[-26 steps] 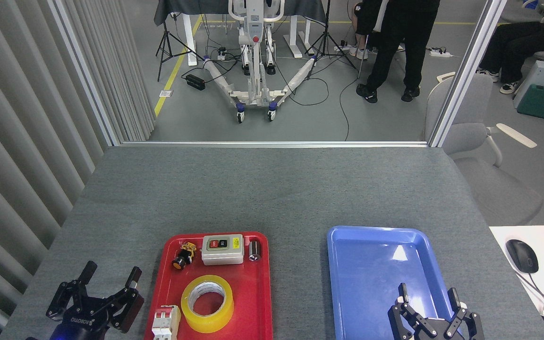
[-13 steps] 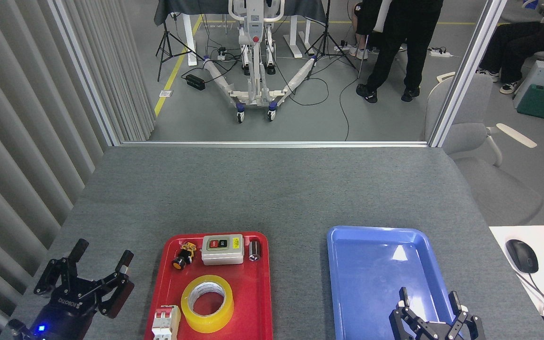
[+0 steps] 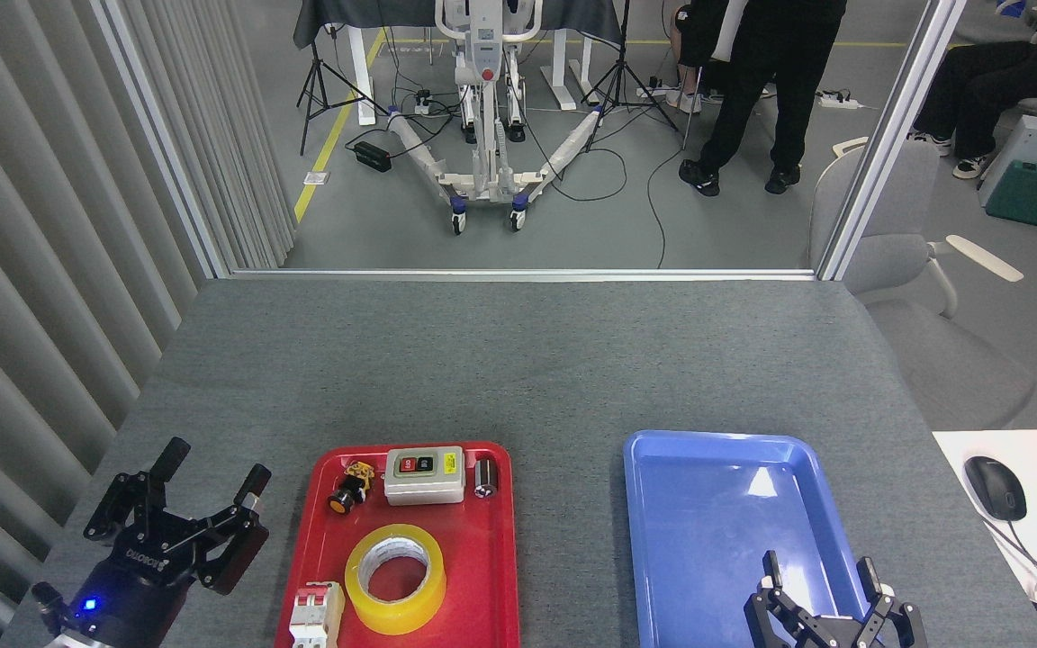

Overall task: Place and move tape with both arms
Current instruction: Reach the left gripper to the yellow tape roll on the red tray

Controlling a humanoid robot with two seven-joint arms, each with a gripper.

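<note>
The tape (image 3: 395,577), a yellow roll with a white core, lies flat in the near half of the red tray (image 3: 504,549). My left gripper (image 3: 215,464) is open over the grey table just left of the red tray, apart from the tape, with a blue light on its wrist. At the bottom right my right gripper (image 3: 820,569) stands open above the near end of the blue tray (image 3: 716,504), holding nothing.
The red tray also holds a grey switch box (image 3: 424,474), an orange push button (image 3: 344,496), a small metal cylinder (image 3: 485,477) and a white circuit breaker (image 3: 316,614). A mouse (image 3: 995,487) and keyboard sit on a white desk at right. A person stands beyond the table.
My left gripper first drew left and back, then moved up and right toward the red tray. The right gripper sank slightly toward the bottom edge. The tape has not moved.
</note>
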